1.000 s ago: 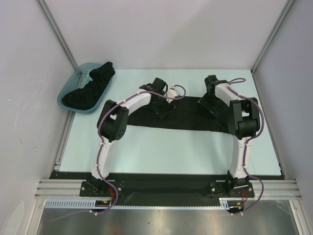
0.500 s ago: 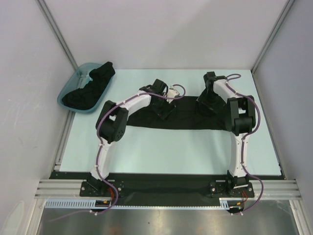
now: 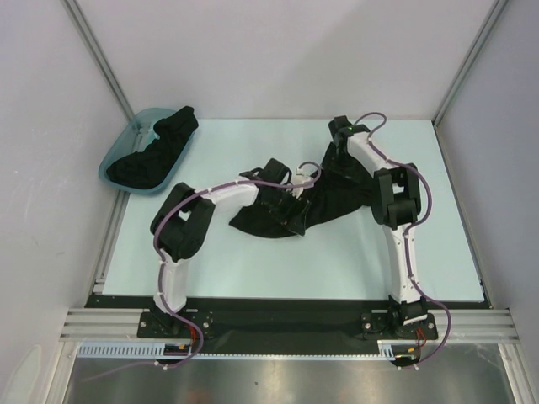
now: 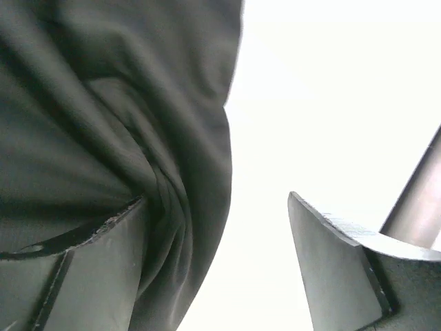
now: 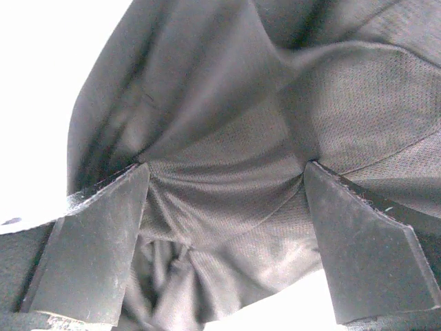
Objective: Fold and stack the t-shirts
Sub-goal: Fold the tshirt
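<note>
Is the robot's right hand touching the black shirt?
Touching. The right wrist view shows the black shirt pressed against both fingers of the open right hand, creases fanning from their tips.

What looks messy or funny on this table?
The black shirt in the middle of the table looks odd: it is bent into a wrinkly, lopsided strip instead of lying straight. At the far left corner, more black cloth is piled in the teal tub and pokes up over its rim.
</note>
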Motion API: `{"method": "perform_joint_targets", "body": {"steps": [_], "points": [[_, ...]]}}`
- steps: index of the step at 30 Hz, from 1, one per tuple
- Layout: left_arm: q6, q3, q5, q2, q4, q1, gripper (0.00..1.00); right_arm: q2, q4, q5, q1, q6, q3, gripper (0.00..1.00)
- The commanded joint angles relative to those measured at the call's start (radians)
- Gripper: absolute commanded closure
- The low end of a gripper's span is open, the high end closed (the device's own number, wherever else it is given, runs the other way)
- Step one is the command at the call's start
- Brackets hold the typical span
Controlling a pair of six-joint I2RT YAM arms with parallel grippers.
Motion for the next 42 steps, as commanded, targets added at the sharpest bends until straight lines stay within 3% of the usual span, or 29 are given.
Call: {"method": "perform_joint_targets", "body": {"steps": [1, 6, 7, 12, 16, 18, 23, 24, 28, 34, 36, 42], "points": [[-0.187, -0.137, 0.168, 0.046, -0.142, -0.099, 0.16, 0.129, 0.16, -0.089, 0.069, -0.082, 0.052, 0.0], [-0.45, -0.289, 0.229, -0.049, 0.167, -0.13, 0.19, 0.155, 0.196, -0.163, 0.111, -0.131, 0.08, 0.0], [-0.498, -0.313, 0.234, -0.067, 0.168, -0.13, 0.19, 0.158, 0.201, -0.163, 0.111, -0.131, 0.083, 0.0], [-0.803, -0.442, 0.203, -0.152, 0.5, -0.145, 0.19, 0.176, 0.221, -0.287, 0.14, -0.188, 0.08, 0.0], [-1.035, -0.496, 0.224, -0.152, 0.779, -0.202, 0.19, 0.15, 0.209, -0.327, 0.163, -0.215, 0.054, 0.0], [-1.075, -0.47, 0.217, -0.131, 0.784, -0.229, 0.19, 0.121, 0.225, -0.344, 0.161, -0.217, -0.003, 0.0], [-1.336, -0.58, 0.144, -0.14, 1.184, -0.271, 0.21, 0.035, 0.224, -0.373, 0.142, -0.243, -0.063, 0.0], [-1.322, -0.581, 0.128, -0.169, 1.186, -0.271, 0.21, 0.02, 0.223, -0.373, 0.134, -0.246, -0.083, 0.0], [-1.09, -0.484, 0.056, -0.25, 0.819, -0.268, 0.19, -0.063, 0.209, -0.387, 0.076, -0.283, -0.109, 0.0], [-0.746, -0.361, -0.186, -0.4, 0.466, -0.266, 0.16, -0.176, 0.126, -0.389, 0.02, -0.298, -0.048, 0.0], [-0.626, -0.332, -0.274, -0.465, 0.41, -0.262, 0.14, -0.23, 0.092, -0.37, 0.007, -0.301, -0.017, 0.0], [-0.43, -0.243, -0.311, -0.482, 0.344, -0.208, 0.16, -0.387, -0.076, -0.231, -0.045, -0.252, -0.072, 0.0]]}}
